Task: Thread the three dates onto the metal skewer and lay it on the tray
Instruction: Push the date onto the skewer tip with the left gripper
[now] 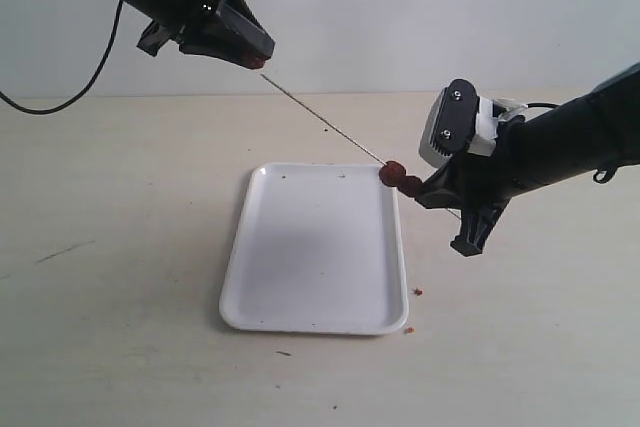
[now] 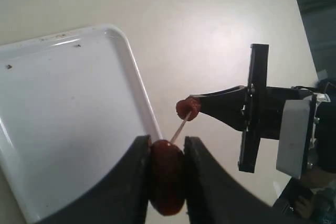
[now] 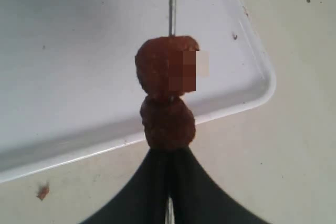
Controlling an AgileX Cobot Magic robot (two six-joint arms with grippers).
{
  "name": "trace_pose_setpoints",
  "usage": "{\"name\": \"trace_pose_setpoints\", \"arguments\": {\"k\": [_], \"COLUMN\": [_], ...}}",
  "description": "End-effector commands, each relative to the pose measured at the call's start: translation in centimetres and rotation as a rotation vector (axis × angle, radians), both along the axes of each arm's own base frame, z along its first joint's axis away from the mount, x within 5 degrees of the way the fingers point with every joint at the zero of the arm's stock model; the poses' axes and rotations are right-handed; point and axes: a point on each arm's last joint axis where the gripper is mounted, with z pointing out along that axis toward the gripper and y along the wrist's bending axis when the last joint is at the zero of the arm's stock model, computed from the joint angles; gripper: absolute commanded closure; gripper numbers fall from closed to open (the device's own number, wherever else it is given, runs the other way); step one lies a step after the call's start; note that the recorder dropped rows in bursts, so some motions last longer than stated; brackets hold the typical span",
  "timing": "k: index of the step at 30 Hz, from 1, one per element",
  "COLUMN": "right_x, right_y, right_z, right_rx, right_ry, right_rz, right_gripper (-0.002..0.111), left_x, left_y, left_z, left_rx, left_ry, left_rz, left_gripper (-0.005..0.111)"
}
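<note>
The right gripper (image 1: 428, 188) is clenched on the lower end of the skewer (image 1: 320, 119), fingers pressed together around the thin rod, and two dates (image 1: 393, 174) sit threaded on it, touching each other and right against the fingertips. They hang in the air above the right rim of the tray (image 1: 310, 247), which lies bare on the table (image 1: 120, 247) with a few crumbs (image 1: 417, 292) beside it. The skewer slants up and to the left, to the left gripper (image 1: 254, 59), which grasps the third date (image 2: 167, 179) between its pads. In the left wrist view the rod's free tip meets this date's face; how deep it has gone in cannot be told. The step in hand looks like pushing the last date down the rod. The dates are light, soft and probably sticky, so a firm squeeze across the middle holds one well but could squash it or leave it clinging to the pads on release. The skewer is stiff yet very thin and smooth: held at one end only, it may twist or slip under an off-axis push, so the push should run straight along it. For laying it down, the right gripper's hold near the loaded end seems sound, since the weight sits there.
</note>
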Motion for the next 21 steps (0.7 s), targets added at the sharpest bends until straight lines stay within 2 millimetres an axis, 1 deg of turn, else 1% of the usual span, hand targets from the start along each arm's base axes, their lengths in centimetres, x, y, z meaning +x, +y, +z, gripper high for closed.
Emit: {"name": "trace_pose_setpoints", "arguments": {"k": [1,7,10,14,21], "right_x": [0.1,0.1,0.1,0.1,0.0], "right_y": [-0.2,-0.3,-0.3,-0.2,0.0], "right_z": [0.1,0.1,0.1,0.1,0.1], "right_rx": [-0.014,-0.015,-0.015,-0.011,0.008], "right_ry": [-0.011,-0.007,-0.007,-0.006,0.006], "right_rz": [-0.040,-0.053,-0.053,-0.052,-0.033], "right_gripper": [0.108,0.108,0.108,0.108,0.108], "left_x": [-0.2,-0.2,-0.3,-0.9,-0.9], "left_y": [0.1,0.2,-0.1,-1.0,-1.0], "left_z": [0.5,0.4,0.3,-0.6,-0.8], "left_rx": [-0.007,0.013,0.013,0.028,0.039], "left_ry": [-0.003,-0.002,0.001,0.015,0.010], "left_rz": [0.006,0.011,0.004,-0.030,-0.041], "left_gripper": [0.085,0.085,0.085,0.085,0.085]}}
